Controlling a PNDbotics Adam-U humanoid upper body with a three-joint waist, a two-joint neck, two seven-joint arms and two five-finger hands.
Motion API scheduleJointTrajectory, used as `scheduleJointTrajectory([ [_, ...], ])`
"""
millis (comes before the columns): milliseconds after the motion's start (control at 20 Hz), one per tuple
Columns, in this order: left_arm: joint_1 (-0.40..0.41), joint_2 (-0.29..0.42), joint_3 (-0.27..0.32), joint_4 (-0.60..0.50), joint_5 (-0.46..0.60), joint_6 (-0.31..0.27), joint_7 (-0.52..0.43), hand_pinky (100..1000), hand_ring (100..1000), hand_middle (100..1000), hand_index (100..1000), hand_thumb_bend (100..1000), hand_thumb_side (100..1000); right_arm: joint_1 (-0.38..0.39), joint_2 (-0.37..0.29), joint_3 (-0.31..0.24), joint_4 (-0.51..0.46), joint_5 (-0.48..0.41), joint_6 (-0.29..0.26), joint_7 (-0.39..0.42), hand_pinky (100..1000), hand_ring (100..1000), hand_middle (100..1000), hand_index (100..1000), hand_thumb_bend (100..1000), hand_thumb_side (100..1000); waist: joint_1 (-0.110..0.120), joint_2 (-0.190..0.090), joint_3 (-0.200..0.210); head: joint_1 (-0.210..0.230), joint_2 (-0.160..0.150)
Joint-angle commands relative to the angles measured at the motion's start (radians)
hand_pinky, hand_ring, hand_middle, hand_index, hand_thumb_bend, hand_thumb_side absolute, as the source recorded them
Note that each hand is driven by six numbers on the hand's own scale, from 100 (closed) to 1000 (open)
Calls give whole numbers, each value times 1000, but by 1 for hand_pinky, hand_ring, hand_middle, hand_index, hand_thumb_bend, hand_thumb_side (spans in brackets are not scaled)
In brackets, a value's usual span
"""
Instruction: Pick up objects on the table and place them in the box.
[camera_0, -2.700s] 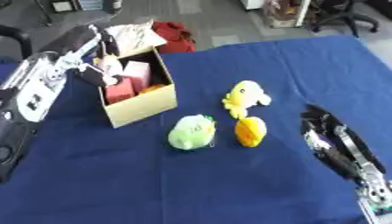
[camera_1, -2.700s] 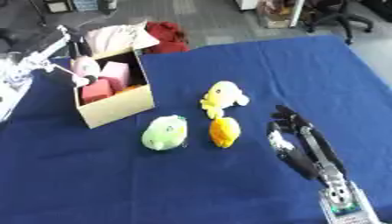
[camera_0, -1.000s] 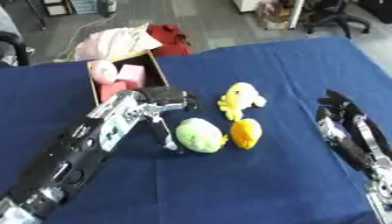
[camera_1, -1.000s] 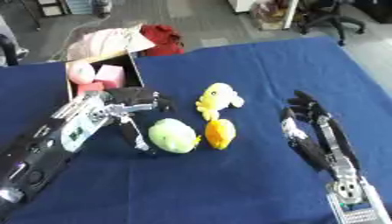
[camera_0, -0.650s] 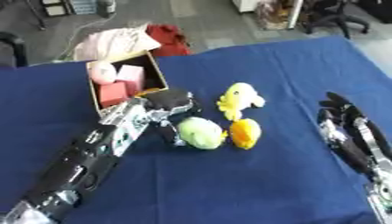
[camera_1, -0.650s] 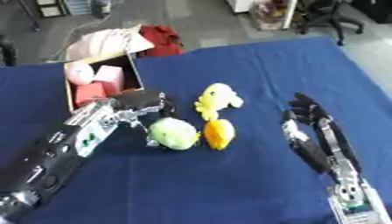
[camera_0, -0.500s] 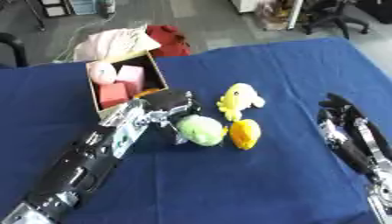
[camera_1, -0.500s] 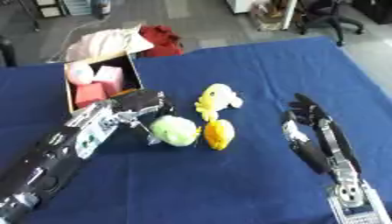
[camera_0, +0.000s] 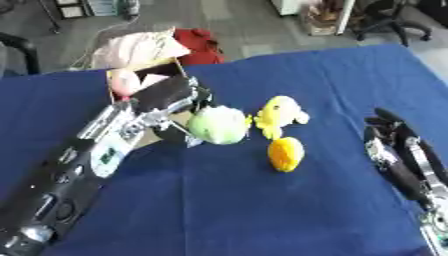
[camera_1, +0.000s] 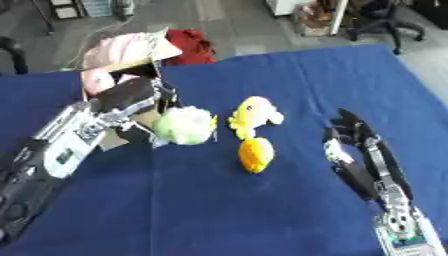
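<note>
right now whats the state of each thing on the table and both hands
green plush: held by the left hand, by the box
left hand: shut on green plush
right hand: open, idle
yellow plush: on the table
orange toy: on the table
box: open, holding pink items

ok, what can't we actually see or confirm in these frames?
- Left hand fingers on the green plush: blurred in both eye views, though the grip can be seen.
- Box: mostly hidden by the left arm; contents show only as pink shapes.
- Right hand: its arm is cut off at the lower right corner.
</note>
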Motion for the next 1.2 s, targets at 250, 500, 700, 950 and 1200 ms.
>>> scheduleJointTrajectory([
  [250,12,111,115,-50,26,143,47,694,444,454,542,420,100,-4,-16,-4,-2,6,1,5,840,838,815,956,100,740,-4,-27,11,-3,-11],
  [500,-39,116,135,83,-16,184,72,694,448,457,546,428,100,-3,-15,4,3,3,-1,14,840,837,814,956,100,743,-9,-28,11,-6,-13],
  [700,-114,85,141,221,-72,189,85,703,475,488,582,448,100,-4,-12,10,5,1,-3,25,840,837,814,957,100,747,-13,-29,3,-3,-13],
  [950,-166,37,144,363,-139,166,67,761,640,676,759,574,162,-3,-12,14,7,-1,-4,34,840,836,814,957,100,749,-17,-28,-3,2,-12],
  [1200,-158,37,146,382,-151,121,40,845,792,843,894,784,445,-3,-12,15,8,-1,-4,40,841,835,813,957,100,752,-15,-27,-4,-1,-11],
])
